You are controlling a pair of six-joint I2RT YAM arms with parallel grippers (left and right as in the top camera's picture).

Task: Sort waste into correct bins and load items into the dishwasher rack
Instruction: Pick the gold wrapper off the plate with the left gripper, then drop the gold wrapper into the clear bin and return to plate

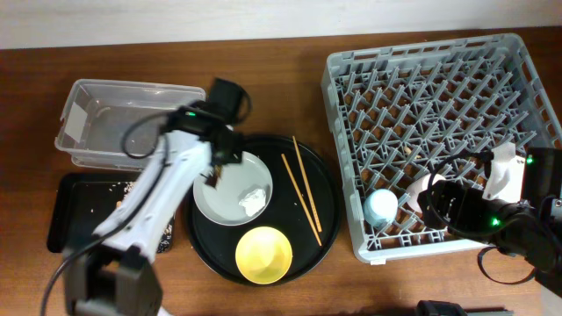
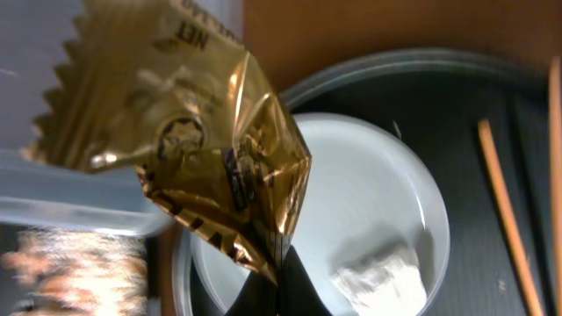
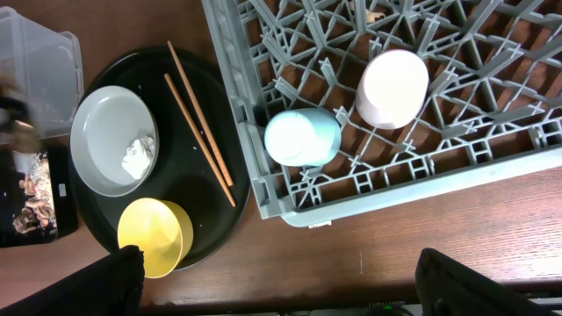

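Left hand (image 2: 274,285) closed on one crinkled gold-brown wrapper strip (image 2: 202,132), pinching its lower corner. In the wrist view the strip's long axis runs from the pinch up and to the left, serrated end toward the clear plastic rectangular tub (image 1: 123,118). The strip is held above the left rim of the round white plate (image 1: 228,209), between plate and tub.

One crumpled white tissue ball (image 1: 255,200) lies on that plate.

Thin brown wooden chopsticks (image 1: 304,189) — two, side by side on the round black serving tray (image 1: 323,206), right of the plate. Their long axes run far-left to near-right, closing together at the near end.

Beige-brown crumbs (image 1: 118,186) lie scattered in the shallow black rectangular tray (image 1: 66,219) on the bench (image 1: 290,53).

Cups — two, in adjacent cells at the near-left corner of the large grey plastic dishwasher rack (image 1: 439,61): one light-blue cup (image 3: 303,136), one pink cup (image 3: 392,86).

Right hand (image 3: 277,272) open, fingers wide apart, holding nothing.
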